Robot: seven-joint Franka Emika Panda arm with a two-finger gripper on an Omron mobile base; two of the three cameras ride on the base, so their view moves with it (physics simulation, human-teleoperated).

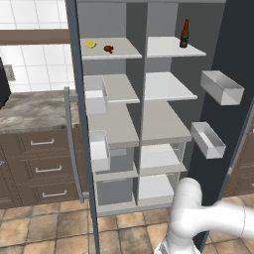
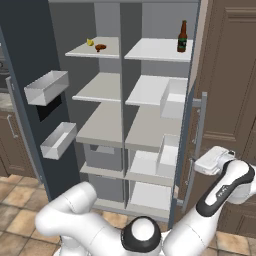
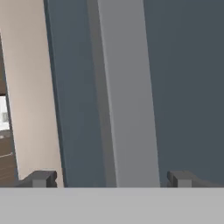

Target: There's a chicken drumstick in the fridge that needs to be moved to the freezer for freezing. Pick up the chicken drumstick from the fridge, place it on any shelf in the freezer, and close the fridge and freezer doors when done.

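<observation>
Slate-blue doors stand swung wide on both halves of the tall appliance. Going left to right in the left base view: the left door [image 1: 79,124] edge-on with its grey bar handle [image 1: 69,144], then the narrower freezer [image 1: 111,124], then the wider fridge [image 1: 166,119], then the right door [image 1: 233,74] carrying white bins [image 1: 222,87].

On the top left shelf [image 1: 124,49] lies a yellow lemon wedge [image 1: 90,44], and just beside it, to its right, the chicken drumstick [image 1: 108,48] (a small reddish-brown lump, resting flat on the slab). Across the divider, on the top shelf of the wider half, a brown glass bottle [image 1: 184,33] stands upright near the right edge.

From the right base view the same top row reads lemon wedge [image 2: 90,42], chicken drumstick [image 2: 100,47], bottle [image 2: 182,37], and the arm bends round to the right of the open cabinet, its hand near the grey bar handle [image 2: 200,125] of the near door.

Seen from the hand, the gripper [image 3: 111,179] has its fingertips [image 3: 41,178] spread fully apart, holding nothing, with a grey bar handle [image 3: 127,96] on a slate-blue door [image 3: 183,87] straight ahead between them.
</observation>
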